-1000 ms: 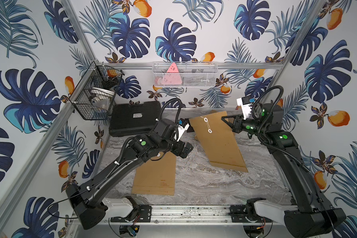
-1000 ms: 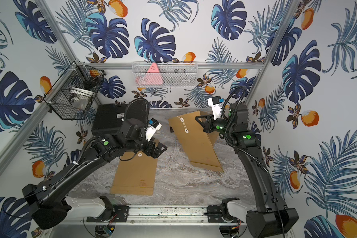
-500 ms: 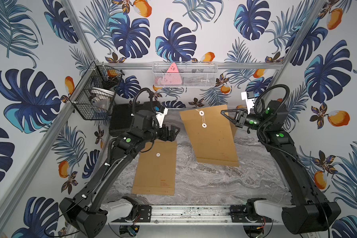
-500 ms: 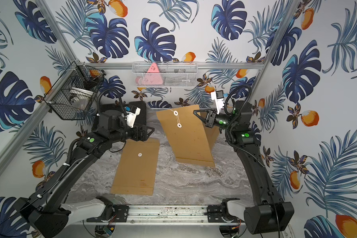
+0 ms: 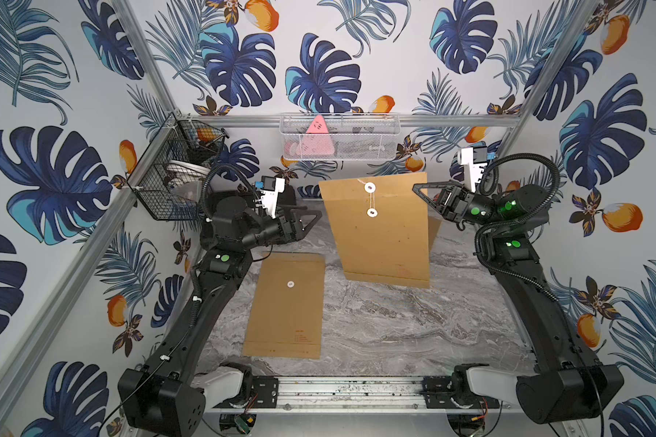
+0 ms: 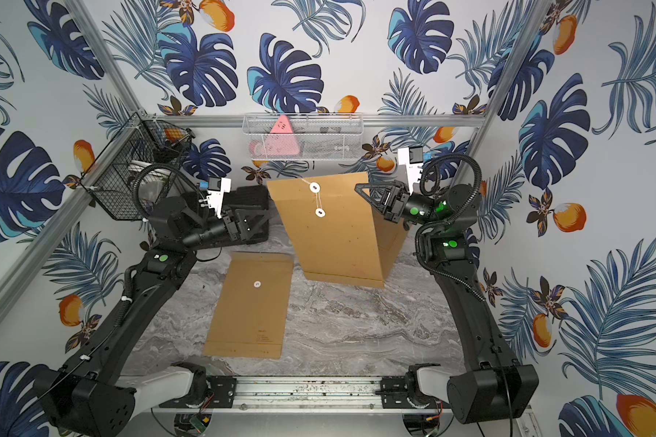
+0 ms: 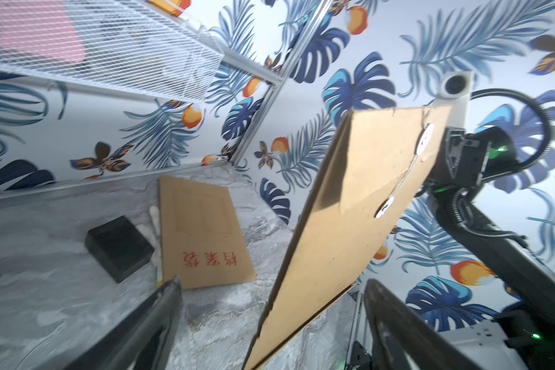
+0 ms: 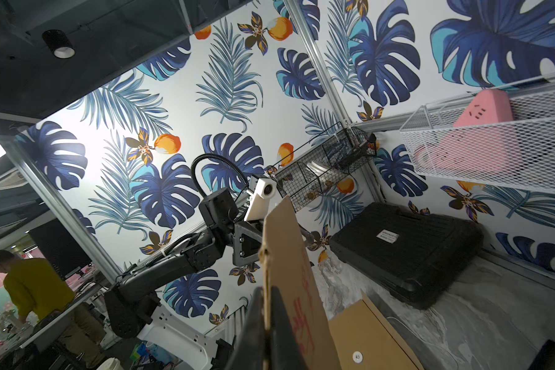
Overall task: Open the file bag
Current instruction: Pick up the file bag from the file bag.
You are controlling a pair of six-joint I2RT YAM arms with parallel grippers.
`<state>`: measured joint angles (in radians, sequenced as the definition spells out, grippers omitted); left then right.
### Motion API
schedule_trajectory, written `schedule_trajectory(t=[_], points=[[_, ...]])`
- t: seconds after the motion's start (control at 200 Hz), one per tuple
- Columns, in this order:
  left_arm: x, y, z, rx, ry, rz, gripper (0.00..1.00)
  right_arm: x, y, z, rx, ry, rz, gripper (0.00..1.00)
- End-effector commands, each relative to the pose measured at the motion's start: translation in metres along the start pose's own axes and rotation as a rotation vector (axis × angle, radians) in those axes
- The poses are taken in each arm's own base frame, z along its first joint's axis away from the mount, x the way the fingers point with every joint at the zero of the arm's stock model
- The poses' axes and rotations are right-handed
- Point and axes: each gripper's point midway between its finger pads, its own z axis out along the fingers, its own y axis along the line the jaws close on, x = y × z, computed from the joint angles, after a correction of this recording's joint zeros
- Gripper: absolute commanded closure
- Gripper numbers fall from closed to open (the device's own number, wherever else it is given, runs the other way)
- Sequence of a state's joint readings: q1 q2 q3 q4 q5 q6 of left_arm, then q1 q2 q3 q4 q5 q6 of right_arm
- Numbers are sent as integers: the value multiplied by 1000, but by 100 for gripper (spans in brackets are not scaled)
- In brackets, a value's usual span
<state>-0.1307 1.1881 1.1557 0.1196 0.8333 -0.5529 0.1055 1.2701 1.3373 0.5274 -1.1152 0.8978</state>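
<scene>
Above the worktop (image 5: 394, 333), toward the back: file bag (image 5: 379, 234) hangs upright, clear of the surface. Right gripper (image 5: 417, 188) is clamped on its upper right edge; the right wrist view shows both fingers pinched on the cardboard. A string (image 5: 370, 199) runs between two white discs on its face. Left gripper (image 5: 313, 225) sits just left of the bag, jaws wide apart, holding nothing, not touching it. A second envelope (image 5: 286, 306) lies flat on the worktop, front left. Black case (image 8: 404, 246) rests at the back left wall.
</scene>
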Motion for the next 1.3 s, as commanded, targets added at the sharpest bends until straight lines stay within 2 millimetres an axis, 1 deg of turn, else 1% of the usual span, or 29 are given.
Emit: schedule_trajectory(t=[0.0, 0.09, 0.185, 0.23, 0.31, 0.44, 0.515, 0.575, 0.741, 0.856, 0.986, 1.141, 1.296], points=[[-22, -38, -3, 181, -58, 81, 7, -18, 31, 2, -96, -44, -6, 100], [-26, -41, 0, 215, -63, 91, 8, -20, 43, 9, -153, -45, 1, 100], [-34, -50, 1, 284, -86, 103, 16, -20, 49, 14, -188, -49, 13, 100], [-37, -56, 1, 330, -98, 104, 20, -21, 51, 14, -199, -58, 18, 100], [-40, -69, -2, 429, -111, 100, 32, -24, 51, 13, -212, -79, 31, 100], [-46, -81, -8, 565, -134, 66, 47, -27, 52, 12, -232, -110, 48, 100], [-49, -93, -13, 656, -135, 67, 54, -29, 53, 11, -253, -123, 60, 100], [-49, -92, -10, 664, -109, 58, 57, -29, 54, 11, -266, -125, 69, 100], [-49, -93, -11, 635, -115, 88, 54, -29, 48, 13, -264, -132, 86, 100], [-44, -90, -6, 598, -97, 94, 54, -29, 47, 16, -252, -139, 87, 100], [-40, -87, -3, 544, -84, 99, 58, -29, 46, 20, -228, -140, 82, 100], [-34, -87, 1, 480, -67, 133, 68, -24, 46, 24, -214, -129, 81, 100], [-34, -91, 0, 475, -63, 143, 90, -22, 43, 24, -195, -133, 85, 100]])
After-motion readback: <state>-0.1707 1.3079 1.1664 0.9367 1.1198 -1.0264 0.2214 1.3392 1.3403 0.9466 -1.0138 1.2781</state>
